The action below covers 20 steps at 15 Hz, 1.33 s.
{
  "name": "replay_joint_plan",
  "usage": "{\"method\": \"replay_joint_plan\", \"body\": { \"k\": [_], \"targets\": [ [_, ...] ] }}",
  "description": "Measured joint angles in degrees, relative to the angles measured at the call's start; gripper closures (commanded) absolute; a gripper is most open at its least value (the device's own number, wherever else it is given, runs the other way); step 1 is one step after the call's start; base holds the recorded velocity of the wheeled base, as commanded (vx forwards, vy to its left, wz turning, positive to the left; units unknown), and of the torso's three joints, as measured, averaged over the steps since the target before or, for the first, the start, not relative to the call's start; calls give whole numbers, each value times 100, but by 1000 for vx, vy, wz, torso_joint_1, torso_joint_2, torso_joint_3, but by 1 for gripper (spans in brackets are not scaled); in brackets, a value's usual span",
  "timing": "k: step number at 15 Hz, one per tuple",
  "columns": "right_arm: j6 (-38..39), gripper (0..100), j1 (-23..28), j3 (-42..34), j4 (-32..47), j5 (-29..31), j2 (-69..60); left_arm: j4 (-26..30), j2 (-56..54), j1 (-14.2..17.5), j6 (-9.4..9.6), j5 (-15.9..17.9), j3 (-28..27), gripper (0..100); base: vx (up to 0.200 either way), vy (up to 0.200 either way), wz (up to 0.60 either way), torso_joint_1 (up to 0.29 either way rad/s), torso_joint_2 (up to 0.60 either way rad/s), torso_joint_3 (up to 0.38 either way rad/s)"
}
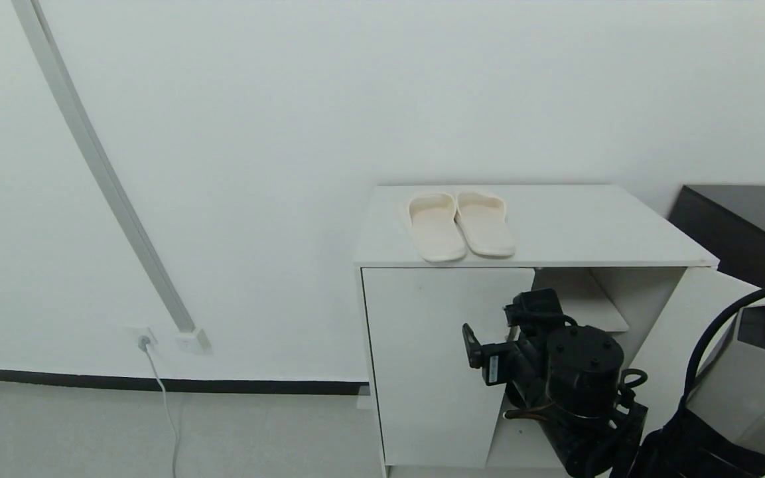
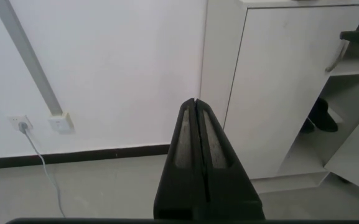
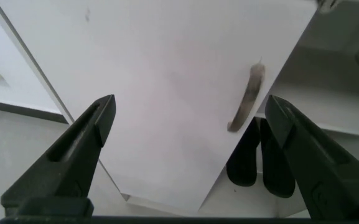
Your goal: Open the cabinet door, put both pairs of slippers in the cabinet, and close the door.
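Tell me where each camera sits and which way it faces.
Head view: high on the robot, facing forward and down at the cabinet with cream slippers on top; the right arm shows.
Left wrist view: low, facing the wall and cabinet side; the shut left claw shows.
Right wrist view: close before the closed door and its handle; the open right claw shows.
Shared: both wrist views show the dark slippers inside.
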<state>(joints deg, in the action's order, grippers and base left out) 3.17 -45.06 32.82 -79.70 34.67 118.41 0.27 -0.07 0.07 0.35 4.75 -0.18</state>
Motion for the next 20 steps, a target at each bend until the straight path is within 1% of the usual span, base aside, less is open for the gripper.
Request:
{"method": "replay_joint_plan", "body": {
  "k": [7, 14, 16, 18, 20],
  "targets": [
    [0, 0, -1, -10, 2, 0, 17, -2, 0, 0, -2, 0, 0, 100, 0, 0, 0, 252, -580, -324],
    [-11, 0, 16, -10, -2, -2, 78, 0, 0, 0, -2, 0, 0, 100, 0, 0, 0, 186, -398, -217],
    [-27, 0, 20, -2, -11, -62, 135, -2, 0, 0, -2, 0, 0, 100, 0, 0, 0, 28, -74, -28],
    [-129, 0, 73, 94, -5, -290, 199, 0, 0, 0, 7, 0, 0, 100, 0, 0, 0, 0, 0, 0],
    [-145, 0, 160, 393, 263, -528, 221, 0, 0, 0, 20, 4, 0, 100, 0, 0, 0, 0, 0, 0]
  ]
}}
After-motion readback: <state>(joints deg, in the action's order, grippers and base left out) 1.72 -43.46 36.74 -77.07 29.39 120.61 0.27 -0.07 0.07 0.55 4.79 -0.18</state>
